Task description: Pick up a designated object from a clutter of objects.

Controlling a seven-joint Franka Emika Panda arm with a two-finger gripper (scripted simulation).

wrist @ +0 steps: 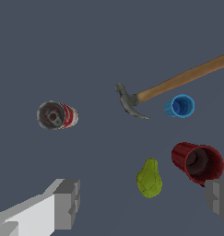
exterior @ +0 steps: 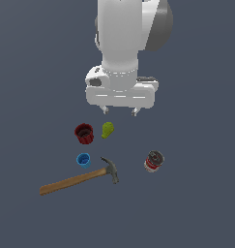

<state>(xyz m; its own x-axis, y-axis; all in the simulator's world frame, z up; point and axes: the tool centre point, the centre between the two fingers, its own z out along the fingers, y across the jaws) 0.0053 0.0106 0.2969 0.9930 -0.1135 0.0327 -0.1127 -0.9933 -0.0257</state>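
The yellow-green pear (exterior: 107, 130) lies on the dark floor, just to the exterior view's right of the dark red cup (exterior: 83, 133). My gripper (exterior: 120, 111) hangs open and empty above the floor, a little behind the pear and slightly to its right. In the wrist view the pear (wrist: 149, 179) lies between my two fingers (wrist: 65, 203), nearer the one beside the red cup (wrist: 198, 162). The blue cup (exterior: 83, 160), the wooden-handled hammer (exterior: 80, 178) and the red-labelled can (exterior: 153, 161) lie nearer the front.
The hammer's head (wrist: 128, 101) points toward the can (wrist: 56, 115) in the wrist view, with the blue cup (wrist: 180, 106) beside its handle. The red cup stands very close to the pear.
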